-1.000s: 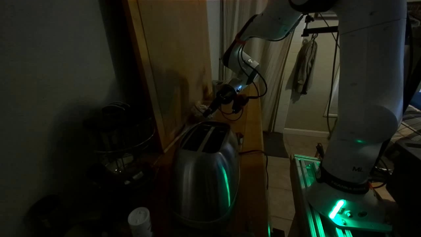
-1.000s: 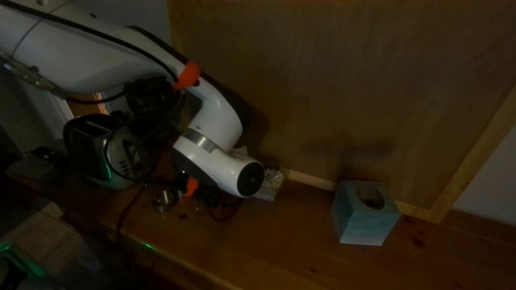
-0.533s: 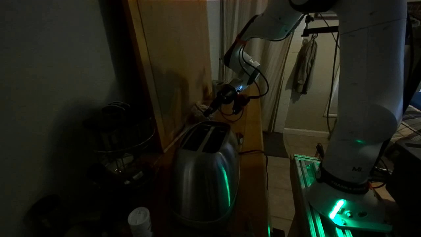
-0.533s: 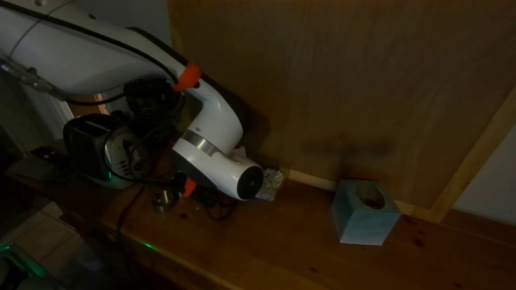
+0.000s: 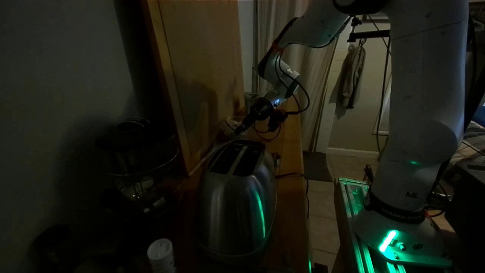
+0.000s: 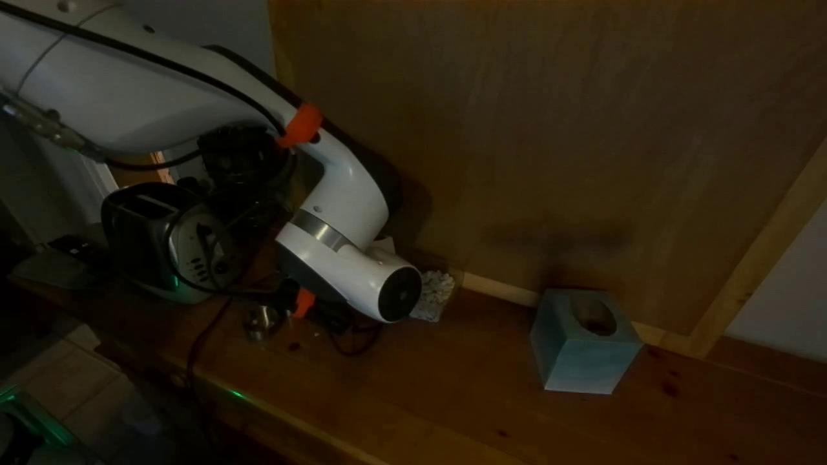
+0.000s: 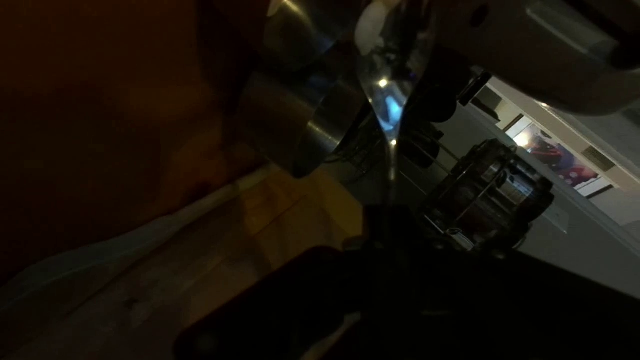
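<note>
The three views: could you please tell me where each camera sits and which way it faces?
In an exterior view: near the toaster, facing along the counter; base, arm and gripper show.
In an exterior view: from above, angled down at the tissue box and wooden panel; the arm shows.
Wrist view: on the wrist, facing the wire rack; the gripper shows, shut on a spoon.
Both exterior views share toaster, arm, counter and wooden panel.

Ahead of your pincer (image 7: 386,225), the wrist view's top edge crops the spoon (image 7: 392,95); you can't see where its handle (image 7: 391,175) ends inside the pincer's dark bulk.
</note>
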Controlling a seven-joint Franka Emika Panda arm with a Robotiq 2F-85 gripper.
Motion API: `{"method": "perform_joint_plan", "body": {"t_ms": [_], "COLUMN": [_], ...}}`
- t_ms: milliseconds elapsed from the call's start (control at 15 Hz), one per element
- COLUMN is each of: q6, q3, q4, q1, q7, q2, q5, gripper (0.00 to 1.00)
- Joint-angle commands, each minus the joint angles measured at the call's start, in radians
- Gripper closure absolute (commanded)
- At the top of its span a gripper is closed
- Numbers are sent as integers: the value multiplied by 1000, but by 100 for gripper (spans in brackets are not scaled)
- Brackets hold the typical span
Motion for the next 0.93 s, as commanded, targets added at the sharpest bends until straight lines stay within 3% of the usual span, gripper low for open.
{"method": "perform_joint_plan", "body": {"t_ms": [0, 600, 867], "q6": [-199, -81, 91], "q3": [3, -7, -7], "q4": [43, 3, -59], "q1": [-45, -21, 27], "q7": [22, 0, 3], "q2": [40, 14, -81], "q5": [14, 28, 8], "gripper": [98, 98, 98]}}
